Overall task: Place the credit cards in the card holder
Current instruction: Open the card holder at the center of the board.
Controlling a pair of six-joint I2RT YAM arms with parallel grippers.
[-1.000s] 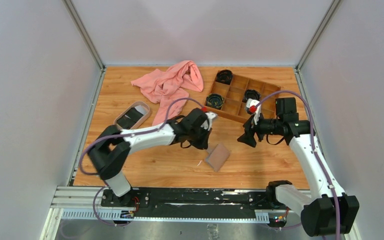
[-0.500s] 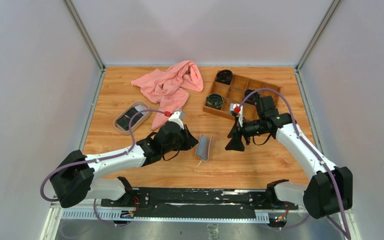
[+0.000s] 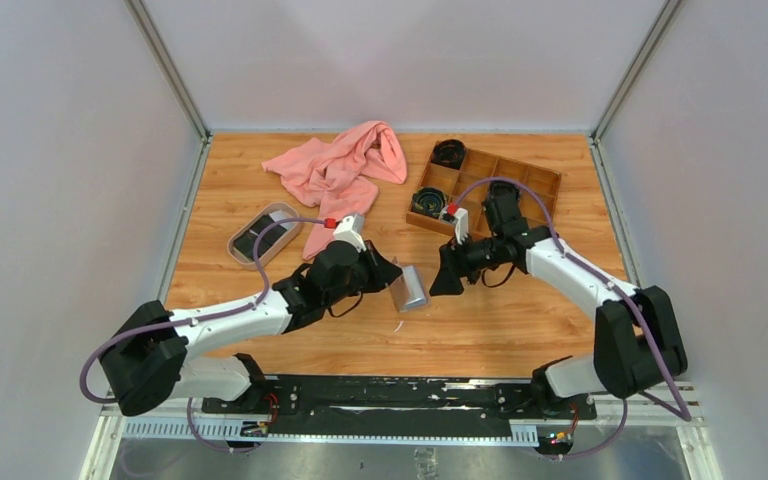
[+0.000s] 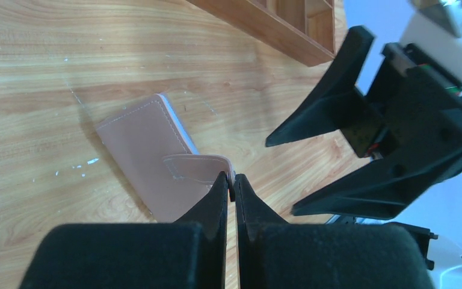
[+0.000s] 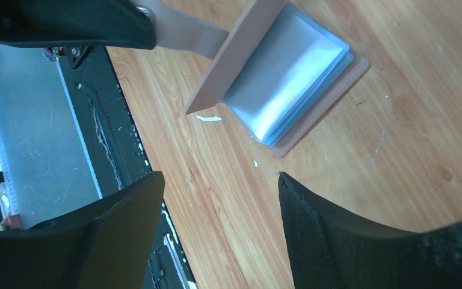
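Note:
The tan-pink card holder (image 3: 414, 291) lies mid-table with its cover lifted, showing grey-blue lining (image 5: 289, 78). My left gripper (image 3: 390, 273) is shut on its snap strap (image 4: 197, 169), which is pinched right at the fingertips (image 4: 219, 191). My right gripper (image 3: 444, 277) hovers open just right of the holder, apart from it and holding nothing (image 5: 219, 180). Dark credit cards (image 3: 259, 239) lie in the oval tray (image 3: 282, 211) at the left.
A pink cloth (image 3: 345, 163) is bunched at the back centre. Behind the right arm stands a brown wooden compartment box (image 3: 526, 181) holding black coiled items. Bare wood floor lies in front of the holder, toward the black base rail (image 3: 390, 395).
The left arm dragged the card holder left by its strap and raised the cover, so the lining now shows. The right gripper came forward and left, close to the holder.

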